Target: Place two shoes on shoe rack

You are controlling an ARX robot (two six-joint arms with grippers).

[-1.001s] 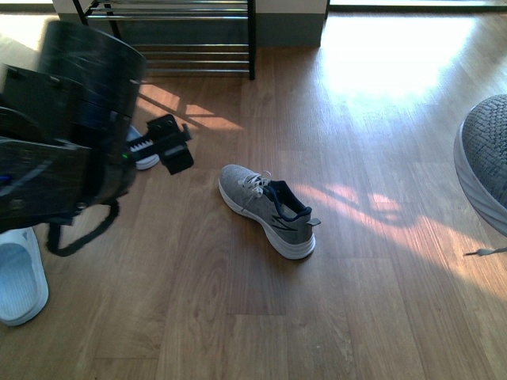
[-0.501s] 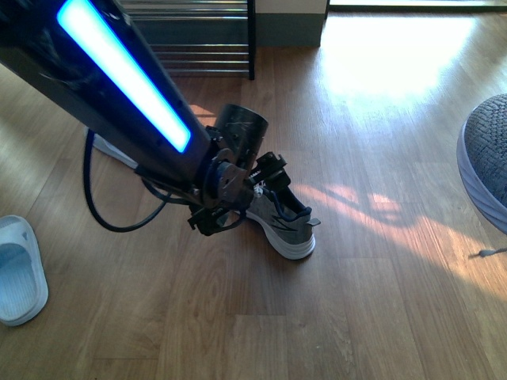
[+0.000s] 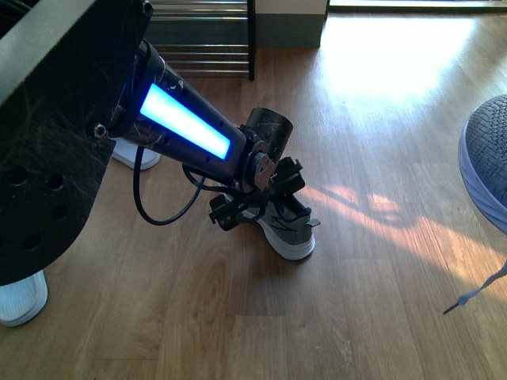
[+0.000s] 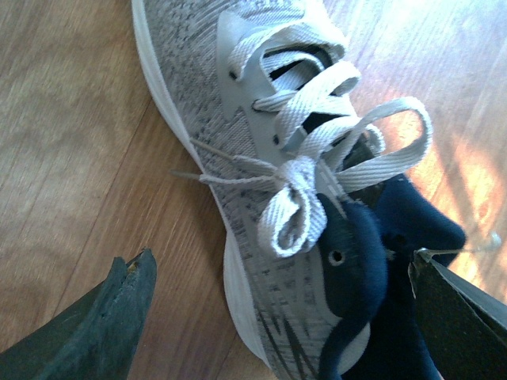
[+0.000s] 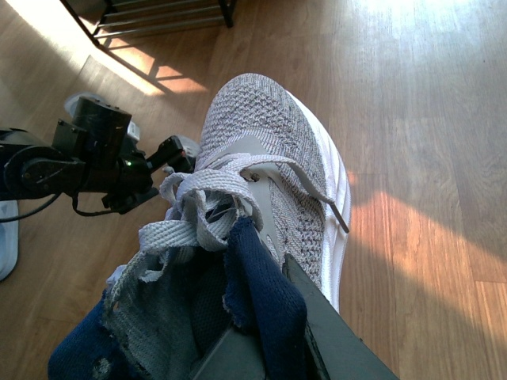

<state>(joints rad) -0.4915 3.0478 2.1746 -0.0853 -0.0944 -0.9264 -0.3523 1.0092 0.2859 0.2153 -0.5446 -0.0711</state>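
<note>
One grey knit sneaker [image 3: 291, 232] lies on the wood floor at centre, its laces and navy lining filling the left wrist view [image 4: 206, 95]. My left gripper [image 3: 255, 204] [image 4: 289, 317] is open, one finger on each side of the sneaker's collar, not closed on it. My right gripper [image 5: 265, 317] is shut on the navy collar of the second grey sneaker [image 5: 269, 134], held up at the right edge [image 3: 487, 170] with a lace [image 3: 475, 297] dangling. The shoe rack [image 3: 198, 36] [image 5: 158, 16] stands at the far left.
A pale blue slide [image 3: 22, 299] lies at the near left, mostly behind my left arm [image 3: 182, 123]. Another pale shoe [image 3: 133, 154] sits on the floor in front of the rack. Bare sunlit floor [image 3: 380, 95] stretches to the right of the rack.
My left arm swung from the left over to the floor sneaker and lowered its open gripper around the collar. The held sneaker stayed at the right, and its lace now hangs lower.
</note>
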